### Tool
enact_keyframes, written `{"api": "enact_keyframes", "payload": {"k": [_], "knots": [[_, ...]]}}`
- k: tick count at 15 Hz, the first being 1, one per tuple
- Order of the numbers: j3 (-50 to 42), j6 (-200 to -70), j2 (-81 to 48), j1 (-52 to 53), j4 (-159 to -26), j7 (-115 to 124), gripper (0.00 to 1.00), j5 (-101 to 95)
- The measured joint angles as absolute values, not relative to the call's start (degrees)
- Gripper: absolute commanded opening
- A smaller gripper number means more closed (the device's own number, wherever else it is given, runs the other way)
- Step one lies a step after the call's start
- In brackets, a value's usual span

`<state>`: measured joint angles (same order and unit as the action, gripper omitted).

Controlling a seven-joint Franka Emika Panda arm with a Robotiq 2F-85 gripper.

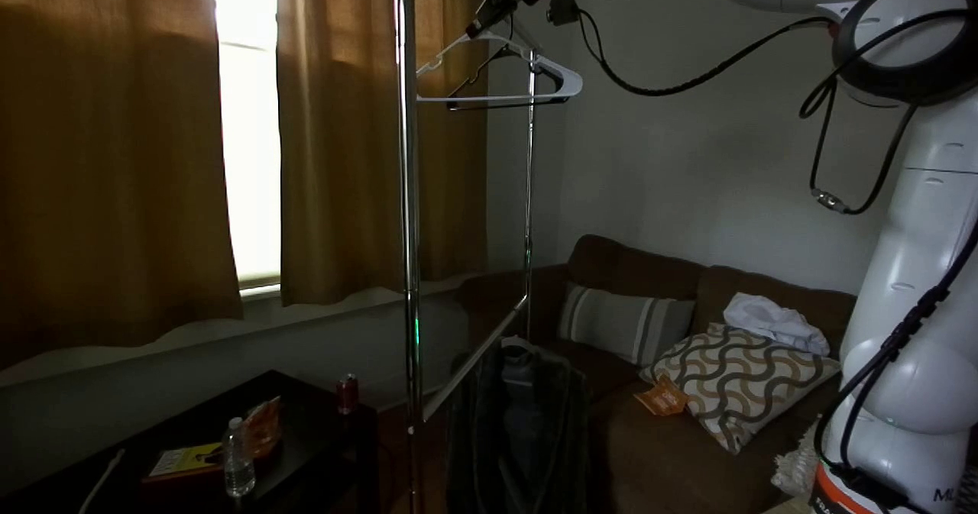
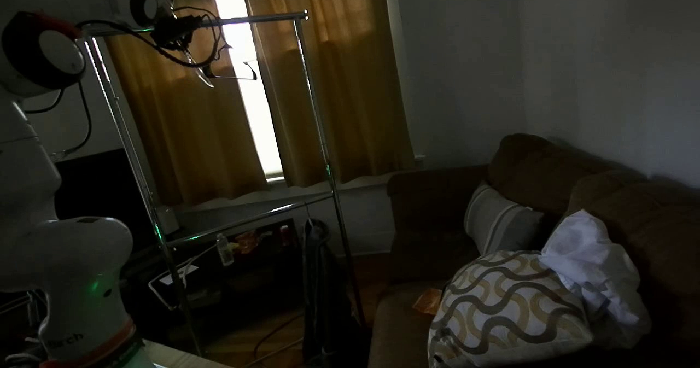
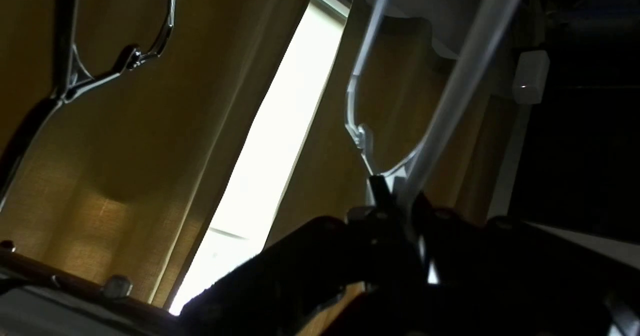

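White hanger [image 3: 464,76], pinched near its neck by the closed gripper [image 1: 474,30]; grip seems made, whether it's off the rail [image 2: 276,16] unclear.

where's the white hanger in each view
In an exterior view: white hanger, top centre.
In an exterior view: white hanger, upper left, nearly edge-on.
In the wrist view: white hanger, upper right, in the claw.
Shared landmark: the window, bright in all three.
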<state>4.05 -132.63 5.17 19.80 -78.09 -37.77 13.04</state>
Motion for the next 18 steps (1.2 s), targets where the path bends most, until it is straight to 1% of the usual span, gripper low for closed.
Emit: {"api": "enact_keyframes", "payload": {"k": [10,18], "knots": [[3.82,-132.20,7.83,20.06,-77.83,-38.75,0.02,13.71],[3.97,-119.51,17.08,19.75,-79.86,-36.56,0.02,11.23]]}}
